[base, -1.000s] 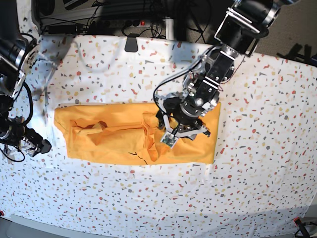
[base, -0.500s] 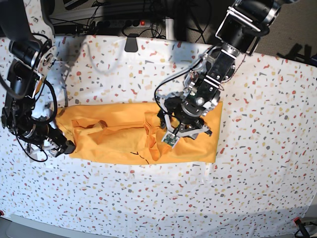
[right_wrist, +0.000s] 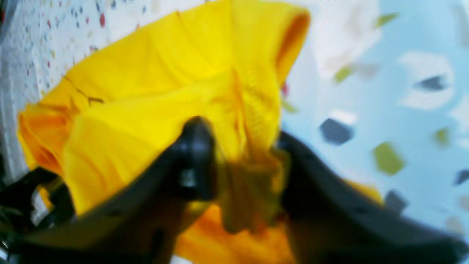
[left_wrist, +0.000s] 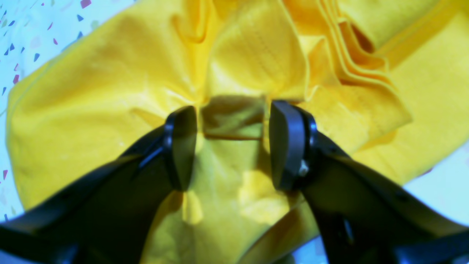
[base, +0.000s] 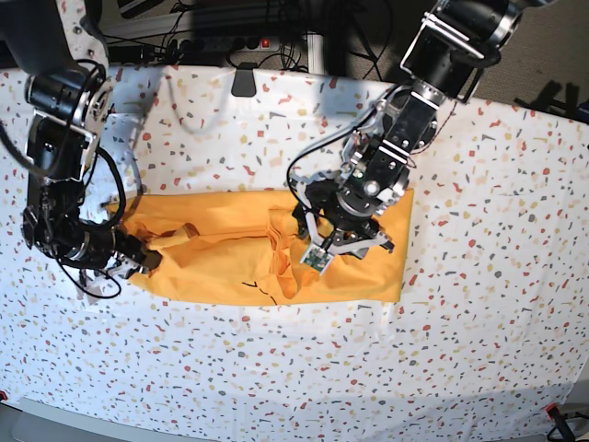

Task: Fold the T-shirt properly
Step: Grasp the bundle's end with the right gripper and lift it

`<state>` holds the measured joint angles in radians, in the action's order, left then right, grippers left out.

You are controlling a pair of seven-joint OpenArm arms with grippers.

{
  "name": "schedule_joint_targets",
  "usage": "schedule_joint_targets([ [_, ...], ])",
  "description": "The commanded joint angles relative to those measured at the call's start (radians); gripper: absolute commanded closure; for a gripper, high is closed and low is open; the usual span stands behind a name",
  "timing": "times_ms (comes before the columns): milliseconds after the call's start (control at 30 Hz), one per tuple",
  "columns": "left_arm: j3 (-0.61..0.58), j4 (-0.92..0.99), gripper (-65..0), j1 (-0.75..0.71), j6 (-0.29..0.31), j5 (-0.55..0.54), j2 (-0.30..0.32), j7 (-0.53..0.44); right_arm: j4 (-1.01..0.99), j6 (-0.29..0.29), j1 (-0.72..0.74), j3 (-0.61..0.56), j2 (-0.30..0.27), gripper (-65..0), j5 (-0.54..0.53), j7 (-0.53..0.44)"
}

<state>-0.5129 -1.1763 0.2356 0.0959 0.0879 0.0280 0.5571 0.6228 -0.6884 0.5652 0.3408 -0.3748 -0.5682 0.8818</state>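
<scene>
- A white cloth with small red, grey and ochre terrazzo specks covers the whole work surface; it lies mostly flat, with faint ripples toward the left edge.
- Behind the far edge sits a dark clutter of cables and a power strip with a red switch; a grey clip-like piece rests on the cloth's far border.
- At the left of the base view, the right arm's black gripper reaches in low, its body and looping cables covering the cloth beside the garment's left end.
- Its wrist camera, blurred, shows the two dark fingers drawn narrow around a bunched ridge of yellow fabric, which fills the gap between them.
- The T-shirt lies across the middle of the cloth as a long band, mustard yellow-orange, thin and soft; its left end is rumpled and puckered, with a dark fold gap near it.
- Ridged pleats bunch at the band's centre.
- Right of centre, the left gripper presses down on the garment, its arm hiding the upper right portion.
- From its wrist camera the black curved fingers stand wide apart, fabric lying loose between them, not pinched.
- The band's right end lies smooth, with a straight edge.
</scene>
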Motion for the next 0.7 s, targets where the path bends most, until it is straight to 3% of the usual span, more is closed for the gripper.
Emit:
schedule_joint_targets([
  [0, 0.002, 0.014, -30.5, -0.014, -0.010, 0.034, 0.019, 0.132, 0.013, -0.010, 0.028, -0.004, -0.016, -3.1, -0.040, 0.001],
  [33, 0.002, 0.014, -30.5, -0.014, -0.010, 0.034, 0.019, 0.132, 0.016, -0.010, 0.033, -0.007, -0.019, 0.0, -0.063, 0.002],
  [133, 0.002, 0.014, -30.5, -0.014, -0.010, 0.034, 0.019, 0.131, 0.062, -0.010, 0.050, -0.007, -0.023, 0.0, -0.114, 0.026],
  [367, 0.002, 0.013, -30.5, -0.013, -0.010, 0.034, 0.019, 0.130, 0.221, -0.010, 0.100, -0.008, -0.002, 0.0, -0.323, 0.238],
  [533, 0.002, 0.013, -30.5, -0.010, -0.010, 0.033, 0.015, 0.124, 0.304, -0.010, 0.132, -0.008, 0.064, 0.0, -0.418, 0.368],
  [667, 0.002, 0.013, -30.5, 0.001, -0.010, 0.034, 0.008, 0.125, 0.309, -0.010, 0.144, -0.008, 0.143, 0.0, -0.437, 0.383],
])
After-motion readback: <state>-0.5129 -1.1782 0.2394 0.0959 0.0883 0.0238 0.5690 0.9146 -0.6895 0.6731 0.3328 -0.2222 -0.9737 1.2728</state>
